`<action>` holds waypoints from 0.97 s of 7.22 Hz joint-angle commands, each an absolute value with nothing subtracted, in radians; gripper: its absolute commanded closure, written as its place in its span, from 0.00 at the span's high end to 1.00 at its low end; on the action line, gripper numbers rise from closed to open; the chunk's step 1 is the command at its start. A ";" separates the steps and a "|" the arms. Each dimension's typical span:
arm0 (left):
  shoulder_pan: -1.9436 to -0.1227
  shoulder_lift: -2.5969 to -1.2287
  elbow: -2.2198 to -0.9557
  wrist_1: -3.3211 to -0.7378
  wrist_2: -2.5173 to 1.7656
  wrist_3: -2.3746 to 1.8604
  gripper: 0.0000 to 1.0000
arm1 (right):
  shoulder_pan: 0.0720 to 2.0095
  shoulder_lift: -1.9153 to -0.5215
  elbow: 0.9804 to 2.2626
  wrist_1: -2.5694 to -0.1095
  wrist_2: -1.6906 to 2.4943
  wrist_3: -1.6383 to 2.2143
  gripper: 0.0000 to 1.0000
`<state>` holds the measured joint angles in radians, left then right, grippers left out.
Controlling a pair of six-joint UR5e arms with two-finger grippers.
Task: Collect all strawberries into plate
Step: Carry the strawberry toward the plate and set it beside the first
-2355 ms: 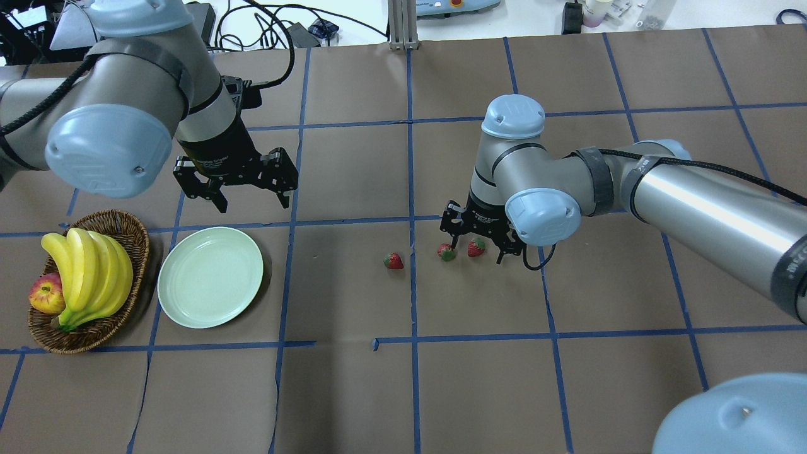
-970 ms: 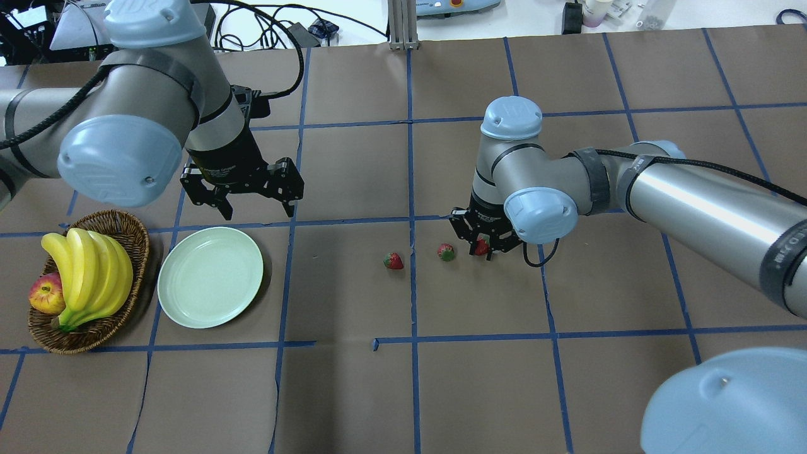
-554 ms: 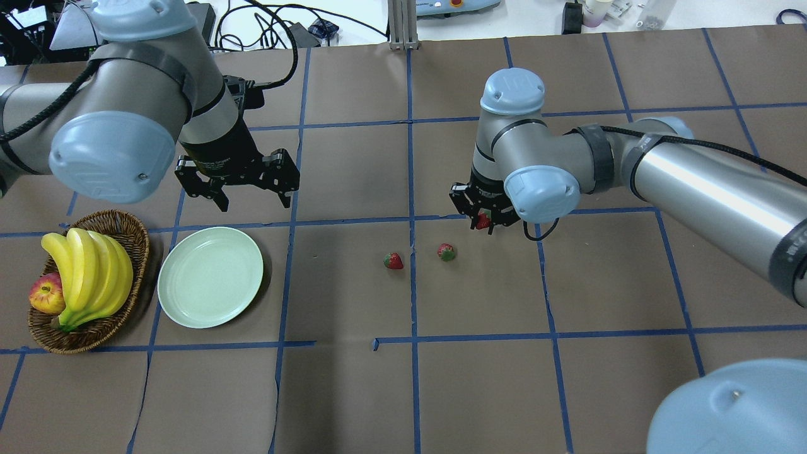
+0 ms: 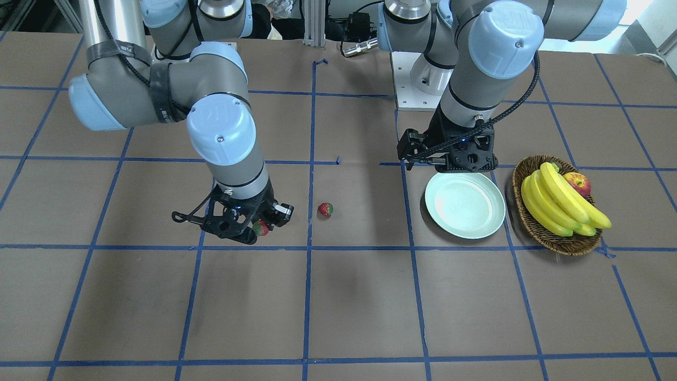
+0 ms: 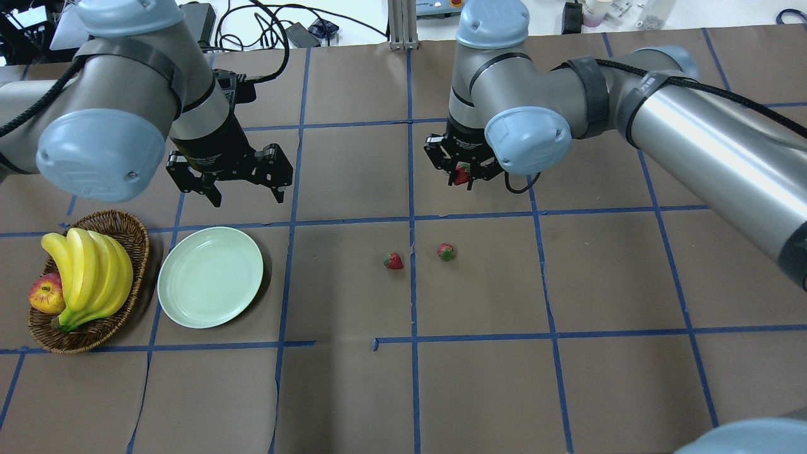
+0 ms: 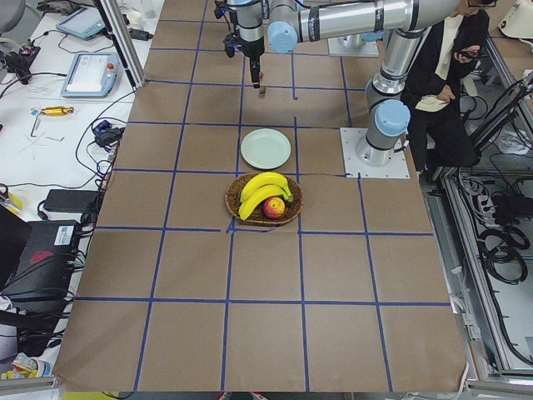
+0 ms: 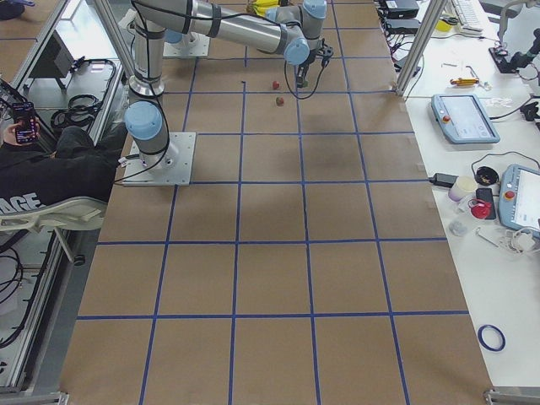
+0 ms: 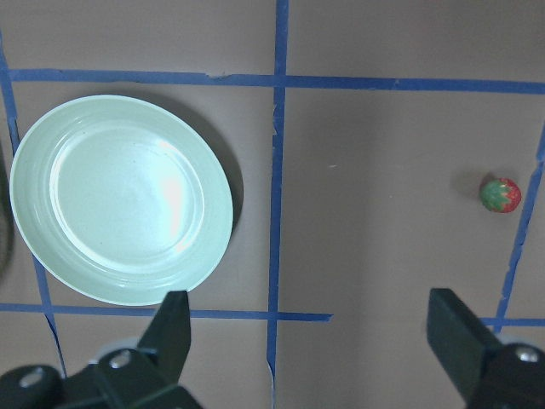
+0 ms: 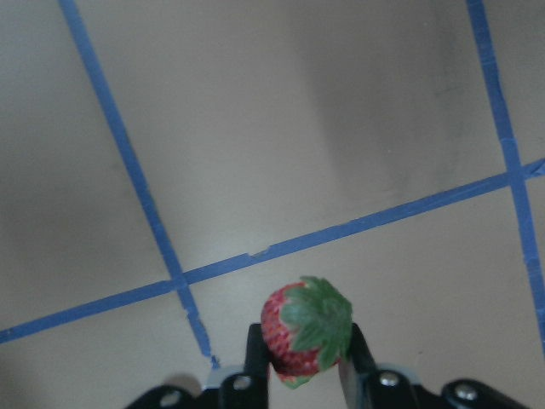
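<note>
My right gripper (image 5: 461, 176) is shut on one strawberry (image 5: 462, 174) and holds it above the table; the right wrist view shows the red berry with its green cap (image 9: 306, 328) between the fingertips. Two more strawberries (image 5: 393, 260) (image 5: 446, 252) lie on the brown paper near the table's middle. The front view shows only one of them (image 4: 325, 210). The pale mint-green plate (image 5: 210, 277) sits empty at the left. My left gripper (image 5: 246, 192) hovers open and empty just beyond the plate's far edge. The left wrist view shows the plate (image 8: 119, 196) and one strawberry (image 8: 500, 194).
A brown wicker basket (image 5: 135, 233) with bananas (image 5: 88, 271) and a red-yellow apple (image 5: 45, 293) stands just left of the plate. Blue tape lines grid the paper. Cables and devices lie beyond the far table edge.
My right gripper closed on the rightmost strawberry, lifted it off the table and carried it up and slightly left in the overhead view. The left gripper stayed open, shifting only slightly.
</note>
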<state>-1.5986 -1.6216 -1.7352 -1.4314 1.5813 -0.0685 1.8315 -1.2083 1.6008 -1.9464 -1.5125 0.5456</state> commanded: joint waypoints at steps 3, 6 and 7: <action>-1.543 -1.586 -1.735 -1.433 1.578 -0.037 1.00 | 2.023 -1.168 1.591 -1.989 -1.474 0.610 0.00; -1.540 -1.585 -1.736 -1.433 1.578 -0.037 1.00 | 2.092 -1.111 1.591 -2.034 -1.404 0.600 0.00; -1.540 -1.585 -1.736 -1.433 1.580 -0.037 1.00 | 2.095 -1.064 1.594 -2.084 -1.396 0.598 0.00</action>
